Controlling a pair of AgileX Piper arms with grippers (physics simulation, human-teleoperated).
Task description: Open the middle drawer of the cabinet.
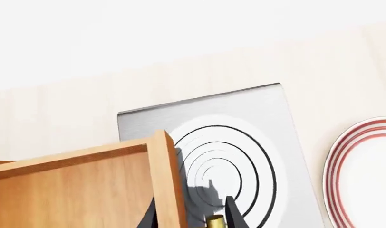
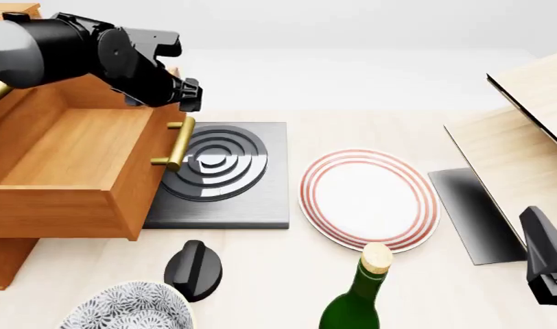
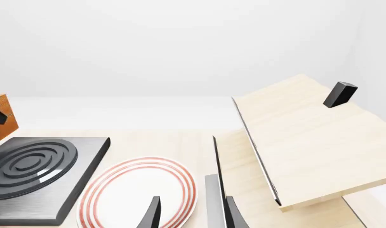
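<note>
Drawer [image 2: 77, 161] rigid, slides on rails; take it by brass handle [image 2: 175, 145]; left gripper [image 2: 188, 96] above it, jaw state unclear; right gripper [image 3: 189, 211] apart, idle.

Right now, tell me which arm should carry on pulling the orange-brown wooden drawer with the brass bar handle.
Left. The left gripper is right at the pulled-out orange-brown wooden drawer, its fingers either side of the brass bar handle. The right gripper sits far across the table, to the right of the red-striped white plate.
</note>
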